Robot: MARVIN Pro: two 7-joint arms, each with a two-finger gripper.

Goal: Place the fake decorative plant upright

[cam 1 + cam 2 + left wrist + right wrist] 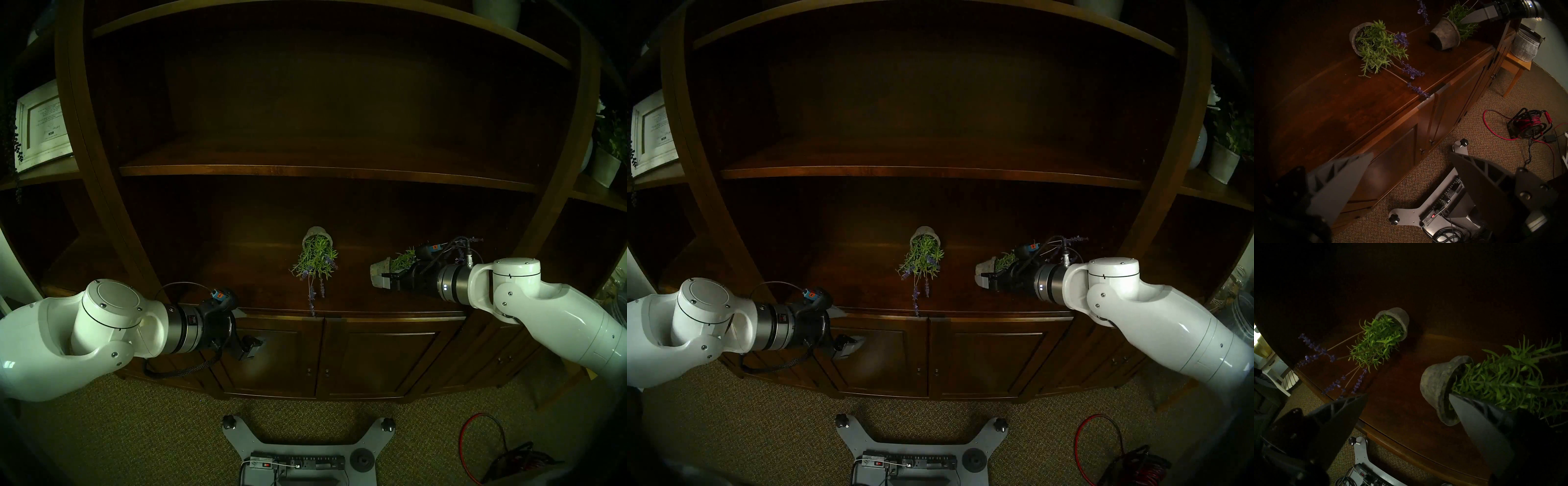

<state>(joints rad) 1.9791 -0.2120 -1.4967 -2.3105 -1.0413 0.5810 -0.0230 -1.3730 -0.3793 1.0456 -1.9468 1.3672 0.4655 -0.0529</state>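
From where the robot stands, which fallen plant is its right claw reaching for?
On the dark wooden cabinet top lie two toppled grey stone pots of green fake lavender. It is the right-hand pot, beside the open right gripper, its foliage pointing right; the middle plant spills forward.

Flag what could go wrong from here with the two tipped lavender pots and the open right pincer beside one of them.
1. One finger of the right pincer lies against the rim of the right pot, in the foliage; closing there may catch leaves rather than the pot.
2. That pot lies on its side near the cabinet top's front edge; a nudge might roll it off.
3. The middle pot's flower stems overhang the edge.
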